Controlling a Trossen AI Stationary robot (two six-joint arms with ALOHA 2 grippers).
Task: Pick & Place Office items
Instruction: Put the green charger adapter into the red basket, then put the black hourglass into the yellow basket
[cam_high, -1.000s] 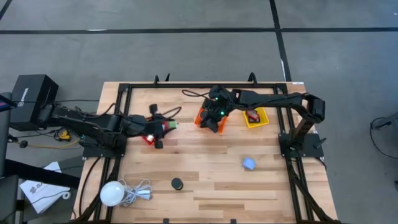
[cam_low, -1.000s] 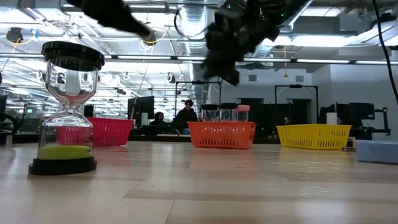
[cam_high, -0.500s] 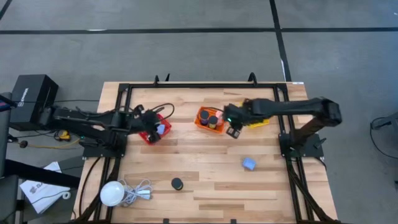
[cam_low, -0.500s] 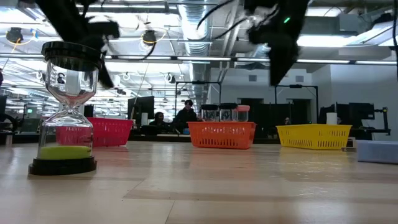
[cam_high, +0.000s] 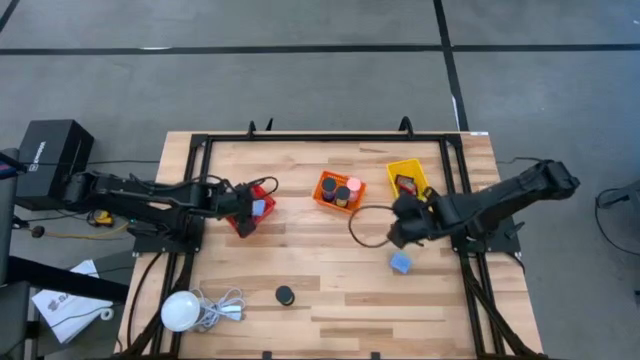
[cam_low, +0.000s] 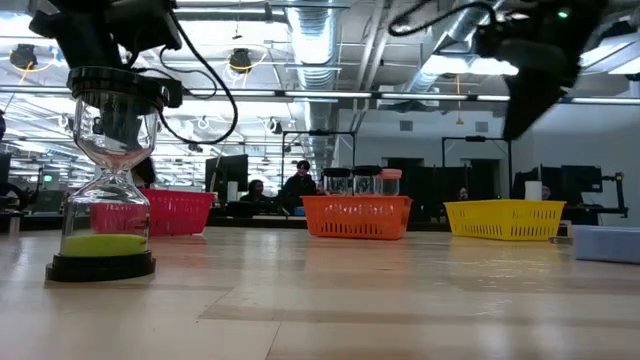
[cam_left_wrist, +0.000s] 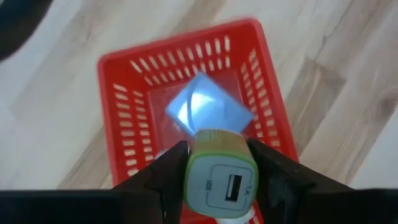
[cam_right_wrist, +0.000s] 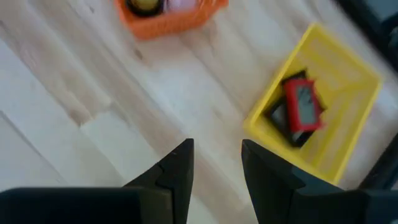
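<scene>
While the left claw hangs over the red basket pinching a green charger block with a USB port on its face, the right arm has swung clear of the orange basket, where it stood a second ago, and now sits out over open table beside the yellow basket. That retreat, with the right claw spread and holding nothing, suggests a drop into a basket is finished and the arm is turning to another loose item. The blue block lying on the table just below it is the likeliest candidate. The left arm has pulled back a little toward its own side, yet the green block has not been let go.

The left wrist view shows the green block and a pale blue block already lying inside the red basket directly under it; from above, the arm hides the green one. The right wrist view shows the red and black rectangular pieces in the yellow basket. Seen level, the low view alone reveals that the round black thing near the table's front edge is an hourglass with green sand.
</scene>
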